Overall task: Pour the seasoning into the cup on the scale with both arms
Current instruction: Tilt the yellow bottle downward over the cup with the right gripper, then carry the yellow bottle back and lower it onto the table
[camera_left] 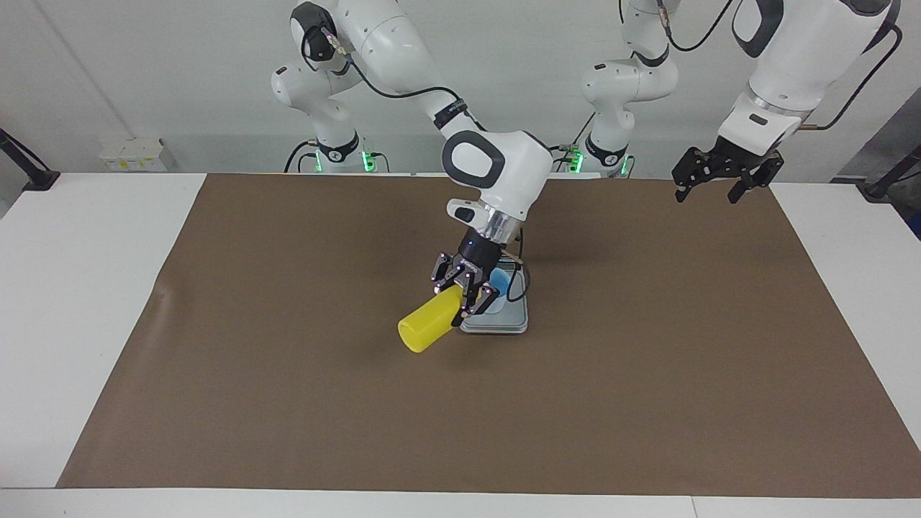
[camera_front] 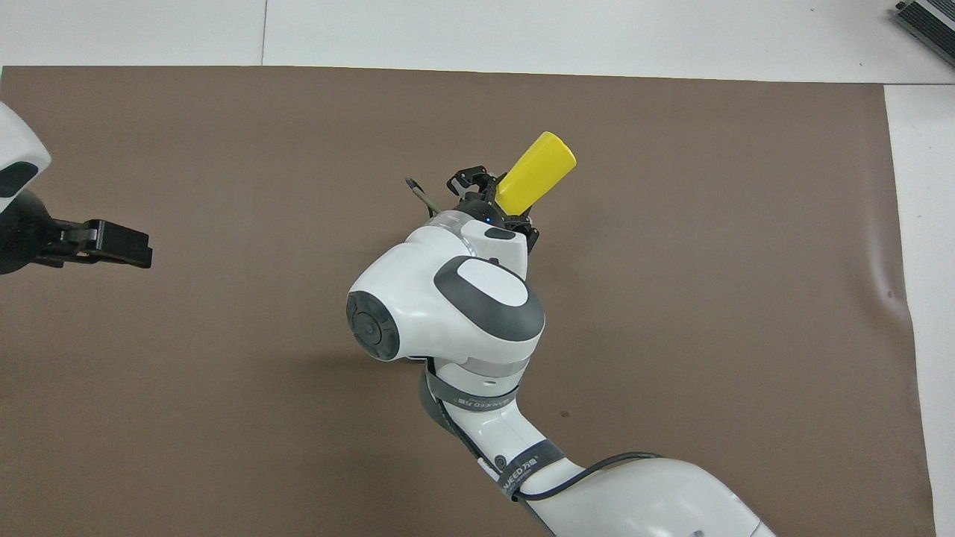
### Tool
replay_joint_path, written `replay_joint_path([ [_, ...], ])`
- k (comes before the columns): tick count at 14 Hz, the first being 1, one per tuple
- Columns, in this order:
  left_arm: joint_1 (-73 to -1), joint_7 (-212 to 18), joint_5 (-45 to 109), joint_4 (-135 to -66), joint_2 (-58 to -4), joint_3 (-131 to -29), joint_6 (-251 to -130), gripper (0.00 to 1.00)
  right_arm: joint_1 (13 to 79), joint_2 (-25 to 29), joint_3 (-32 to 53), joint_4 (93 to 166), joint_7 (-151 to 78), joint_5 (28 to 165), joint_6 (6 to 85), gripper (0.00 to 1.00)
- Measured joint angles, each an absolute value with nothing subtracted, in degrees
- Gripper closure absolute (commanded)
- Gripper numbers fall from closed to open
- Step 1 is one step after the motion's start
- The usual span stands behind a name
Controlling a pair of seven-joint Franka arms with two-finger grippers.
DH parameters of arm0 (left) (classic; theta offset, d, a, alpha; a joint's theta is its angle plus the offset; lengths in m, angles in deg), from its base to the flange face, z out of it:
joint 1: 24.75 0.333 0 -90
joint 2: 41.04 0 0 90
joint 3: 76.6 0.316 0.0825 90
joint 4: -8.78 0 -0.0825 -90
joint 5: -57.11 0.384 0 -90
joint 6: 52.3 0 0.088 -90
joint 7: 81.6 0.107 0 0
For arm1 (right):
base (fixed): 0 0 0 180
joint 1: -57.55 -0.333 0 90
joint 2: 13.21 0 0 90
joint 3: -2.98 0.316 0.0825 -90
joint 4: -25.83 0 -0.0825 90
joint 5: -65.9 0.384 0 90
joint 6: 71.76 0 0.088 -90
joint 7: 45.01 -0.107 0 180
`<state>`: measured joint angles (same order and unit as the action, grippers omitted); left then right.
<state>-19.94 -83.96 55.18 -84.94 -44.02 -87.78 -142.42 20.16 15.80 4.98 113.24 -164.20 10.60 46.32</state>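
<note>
My right gripper (camera_left: pixel 463 296) is shut on the yellow seasoning bottle (camera_left: pixel 424 329). It holds the bottle tilted almost on its side beside the scale, toward the right arm's end of the table. The nozzle end points at the cup and is hidden by the fingers. The pale blue cup (camera_left: pixel 501 277) stands on the silver-grey scale (camera_left: pixel 505 324), partly hidden by the gripper. In the overhead view the bottle (camera_front: pixel 536 170) and right gripper (camera_front: pixel 496 207) show, but the arm hides cup and scale. My left gripper (camera_left: pixel 706 196) waits open and raised over the mat's edge near its base; it also shows in the overhead view (camera_front: pixel 123 246).
A brown mat (camera_left: pixel 647 374) covers most of the white table (camera_left: pixel 86 302). A white socket box (camera_left: pixel 133 153) sits by the wall at the right arm's end. A dark device (camera_front: pixel 929 19) lies at the table's corner farthest from the robots.
</note>
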Motion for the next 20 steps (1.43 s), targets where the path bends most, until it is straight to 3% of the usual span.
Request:
replay_joint_path([
  [7,-19.94,-83.95,55.19,-84.94,-44.02,-87.78,-142.42,0.0,20.23,14.42,4.78,120.27,-169.63,-0.05,52.47,1.0],
  [14,-19.94,-83.95,55.19,-84.94,-44.02,-87.78,-142.42,0.0,20.17,13.53,4.95,120.59,-169.69,-0.05,52.76,1.0],
  [20,-19.94,-83.96,55.19,-84.94,-44.02,-87.77,-142.42,0.0,24.49,8.14,4.76,118.66,-168.48,17.57,52.82,1.0],
])
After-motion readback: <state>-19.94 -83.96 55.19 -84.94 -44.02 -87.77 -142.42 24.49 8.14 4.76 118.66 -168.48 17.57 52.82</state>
